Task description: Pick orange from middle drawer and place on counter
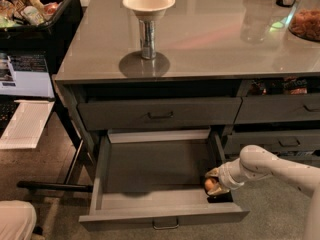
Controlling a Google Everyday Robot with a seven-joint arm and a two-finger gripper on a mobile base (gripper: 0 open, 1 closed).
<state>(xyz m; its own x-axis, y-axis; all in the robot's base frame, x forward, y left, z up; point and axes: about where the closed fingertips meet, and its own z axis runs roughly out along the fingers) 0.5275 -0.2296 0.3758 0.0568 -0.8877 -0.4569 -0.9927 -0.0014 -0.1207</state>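
Dim shadow, hand (pixel 213 183) in middle drawer (pixel 150 168)

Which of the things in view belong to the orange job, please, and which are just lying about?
Belonging: orange, in a front corner of the open middle drawer; end effector, down in that drawer at the orange; counter, the destination.
Lying about: cream bowl on a metal can; snack jar; top drawer.

Office kitchenette: glossy counter (pixel 210 39), snack jar (pixel 306 19), bowl (pixel 149 3); claw (pixel 215 183) inside the middle drawer (pixel 150 169).
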